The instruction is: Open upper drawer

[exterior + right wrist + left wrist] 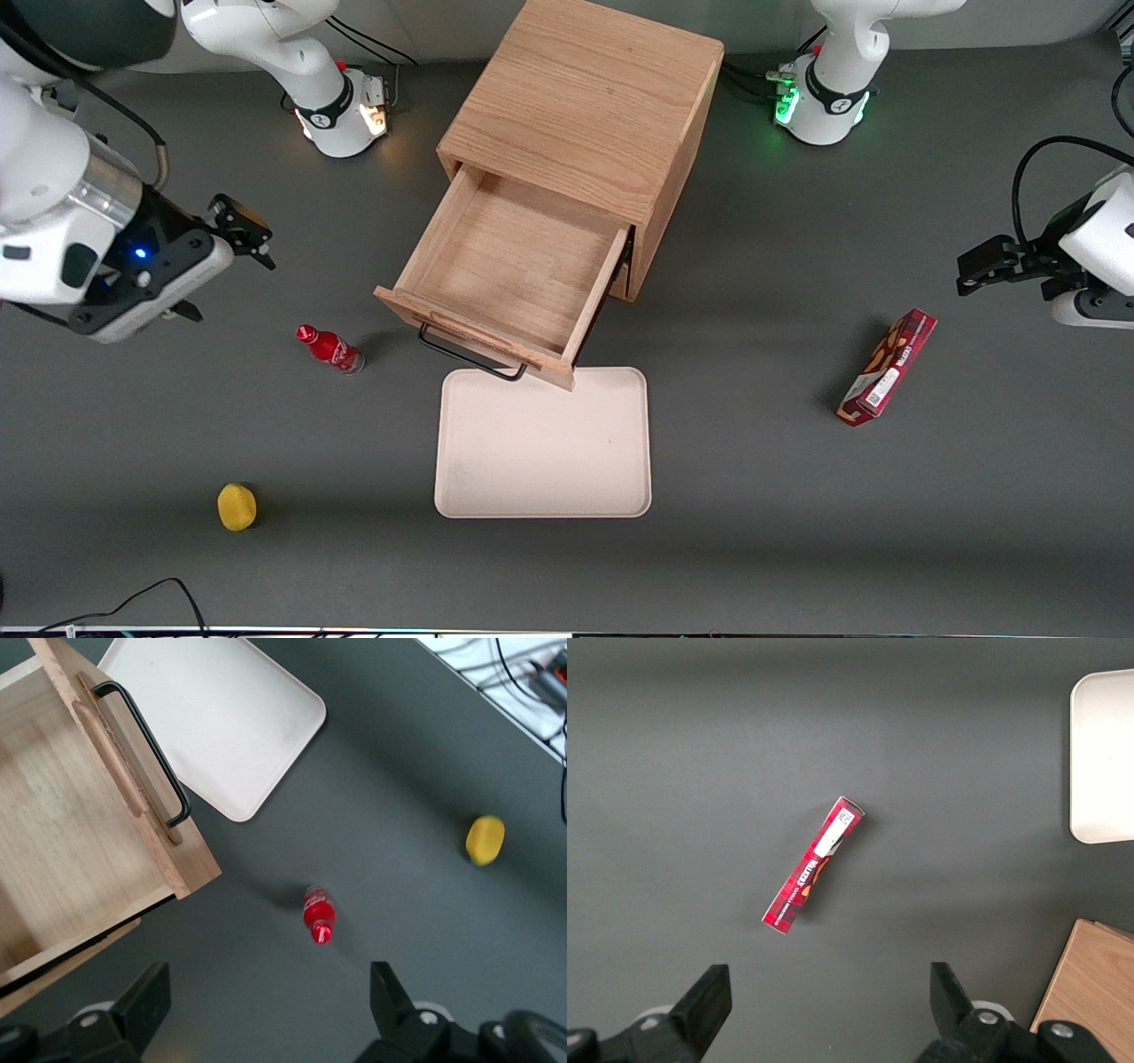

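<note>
Grey table (797,532) carries an oak cabinet (585,97), its upper drawer (514,266) pulled well out above a pale tray (540,461). That drawer looks stiff, sliding wood; the long black handle (469,359) is the place to grip. Toward the working arm's end the gripper (237,232) hangs clear, jaws apart, holding nothing.

Light oak upper drawer (514,266) with black handle (469,354), red bottle (330,348), cream tray (543,443).
</note>
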